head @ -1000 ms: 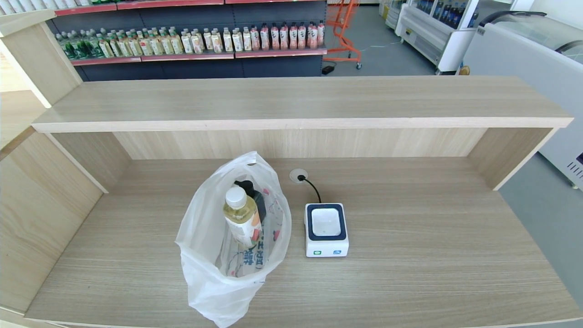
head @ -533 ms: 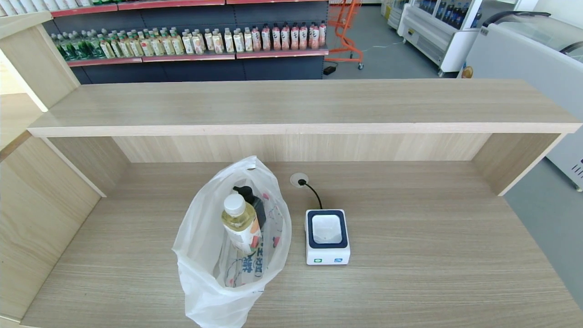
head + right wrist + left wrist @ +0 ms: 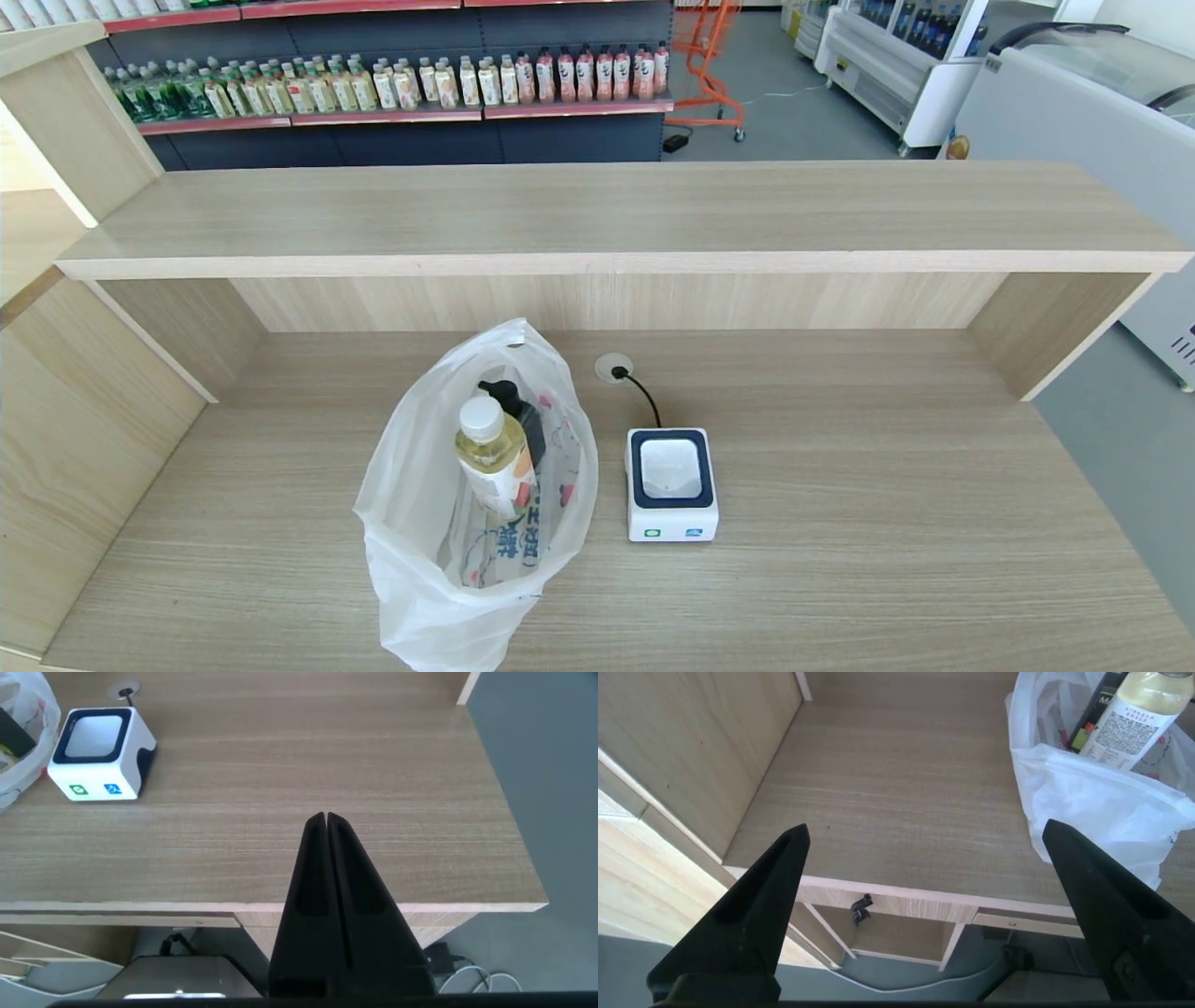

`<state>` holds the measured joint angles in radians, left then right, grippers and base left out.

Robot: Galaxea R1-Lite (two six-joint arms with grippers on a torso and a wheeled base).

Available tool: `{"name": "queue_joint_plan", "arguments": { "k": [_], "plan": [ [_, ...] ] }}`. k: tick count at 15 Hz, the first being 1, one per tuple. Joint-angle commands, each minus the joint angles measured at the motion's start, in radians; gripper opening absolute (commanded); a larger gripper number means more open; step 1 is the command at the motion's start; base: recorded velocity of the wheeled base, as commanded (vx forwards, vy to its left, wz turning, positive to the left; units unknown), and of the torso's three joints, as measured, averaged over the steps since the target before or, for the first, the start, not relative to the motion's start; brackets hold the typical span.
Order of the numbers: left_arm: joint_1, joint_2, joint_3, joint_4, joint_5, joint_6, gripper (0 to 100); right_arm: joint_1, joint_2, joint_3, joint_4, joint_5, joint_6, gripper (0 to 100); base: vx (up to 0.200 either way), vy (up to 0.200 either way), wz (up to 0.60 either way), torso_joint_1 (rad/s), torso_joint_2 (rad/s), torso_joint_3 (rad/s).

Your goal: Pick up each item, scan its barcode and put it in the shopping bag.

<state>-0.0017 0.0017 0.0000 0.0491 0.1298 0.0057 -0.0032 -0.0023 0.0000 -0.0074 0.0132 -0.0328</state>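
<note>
Two empty grippers: left gripper (image 3: pixel 924 905) spread wide, right gripper (image 3: pixel 325 819) pinched shut. Ahead of the left, a crinkled white plastic shopping bag (image 3: pixel 1092 793) holds a white-capped tea bottle (image 3: pixel 1144 714), back label toward that wrist; a boxy white scanner (image 3: pixel 93 742) ahead of the right.

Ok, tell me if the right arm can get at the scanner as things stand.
Probably yes: the right gripper, shut, sits at the near edge of the counter, with only bare wood between it and the scanner.

Head camera overlooks the whole bench (image 3: pixel 840 523); wrist cameras, off its near edge, share the surface beyond their jaws.
</note>
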Motion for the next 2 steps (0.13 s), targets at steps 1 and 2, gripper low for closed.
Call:
{"name": "queue_joint_plan", "arguments": {
  "k": [1, 2],
  "plan": [
    [0.002, 0.0, 0.0, 0.0, 0.001, 0.0, 100, 0.0, 0.002, 0.0, 0.0, -0.001, 0.001, 0, 0.0, 0.0, 0.0, 0.0, 0.0, 0.0],
    [0.0, 0.0, 0.0, 0.0, 0.001, 0.0, 100, 0.0, 0.002, 0.0, 0.0, 0.001, 0.001, 0, 0.0, 0.0, 0.0, 0.0, 0.0, 0.0]
  ]
}}
